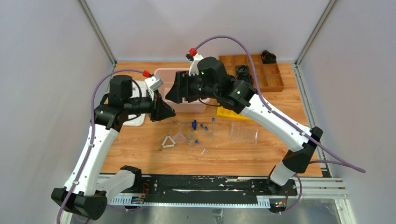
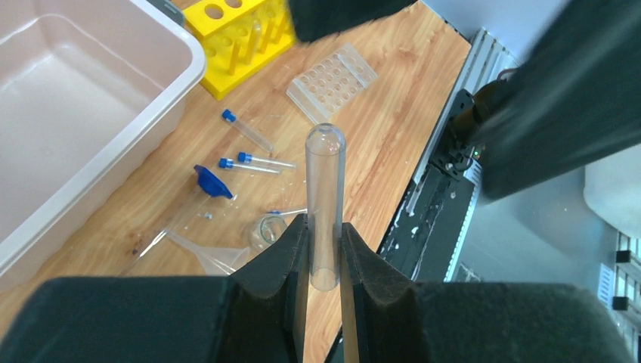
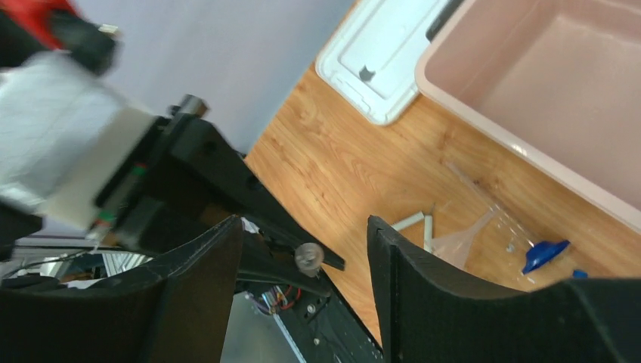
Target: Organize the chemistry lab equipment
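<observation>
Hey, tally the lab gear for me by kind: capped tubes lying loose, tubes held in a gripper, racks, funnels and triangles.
Blue-capped tubes, lying loose: 4
Uncapped tube, held in the left gripper: 1
Racks, one yellow rack and one clear rack: 2
Funnel: 1
White triangle: 1
Total: 9

- Wooden table [image 1: 140,158], light grain, evenly lit.
- Plain pale-grey walls [image 1: 46,70] on three sides.
- Aluminium posts [image 1: 95,30] at both rear corners.
- Black rail [image 1: 205,184] along the near table edge; grey metal surface [image 1: 210,215] below.
</observation>
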Robot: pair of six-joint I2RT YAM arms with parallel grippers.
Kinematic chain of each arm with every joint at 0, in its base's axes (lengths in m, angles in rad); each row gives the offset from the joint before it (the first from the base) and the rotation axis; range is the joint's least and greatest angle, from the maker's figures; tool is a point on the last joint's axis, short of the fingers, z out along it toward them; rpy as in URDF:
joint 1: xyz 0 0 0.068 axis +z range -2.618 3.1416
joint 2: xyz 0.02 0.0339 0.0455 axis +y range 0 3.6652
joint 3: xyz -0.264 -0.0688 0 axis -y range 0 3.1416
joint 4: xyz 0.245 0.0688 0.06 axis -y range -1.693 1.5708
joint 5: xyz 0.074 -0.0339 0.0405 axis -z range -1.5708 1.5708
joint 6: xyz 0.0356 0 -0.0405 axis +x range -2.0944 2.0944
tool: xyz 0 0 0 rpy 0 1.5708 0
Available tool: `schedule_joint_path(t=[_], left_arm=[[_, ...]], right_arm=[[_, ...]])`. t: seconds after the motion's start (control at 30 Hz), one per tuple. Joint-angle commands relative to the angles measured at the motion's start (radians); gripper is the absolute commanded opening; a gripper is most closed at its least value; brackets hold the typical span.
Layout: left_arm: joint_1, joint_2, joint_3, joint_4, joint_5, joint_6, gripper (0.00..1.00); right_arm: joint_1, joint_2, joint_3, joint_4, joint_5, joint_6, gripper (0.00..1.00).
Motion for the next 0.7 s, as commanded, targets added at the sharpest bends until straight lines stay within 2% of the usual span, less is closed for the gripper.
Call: schedule_joint_path(t=[0.0,0.07,0.2,0.4,0.57,0.67], left_arm=[[-0.006,-0.037,0.034,-0.043,0.015,0.098,0.00],[-0.006,-0.042,0.035,-0.048,0.003,0.113,0.00],[-0.006,-0.042,0.040,-0.055,-0.013,0.120,0.00],[-0.006,-0.044,0.041,-0.057,-0.029,0.124,0.00],[-0.006,-0.054,0.044,-0.056,-0.040,0.124,0.00],[-0.006,-0.061,0.041,-0.057,-0.040,0.124,0.00]], right_arm=[[-0.008,0.020,0.051,-0.100,-0.060,-0.037,0.63],[-0.008,0.023,0.054,-0.101,-0.070,-0.037,0.59],[-0.009,0.037,0.068,-0.102,-0.102,-0.028,0.44],[-0.010,0.048,0.078,-0.112,-0.138,-0.021,0.35],[-0.010,0.062,0.082,-0.117,-0.170,-0.015,0.33],[-0.010,0.069,0.084,-0.127,-0.171,-0.020,0.37]])
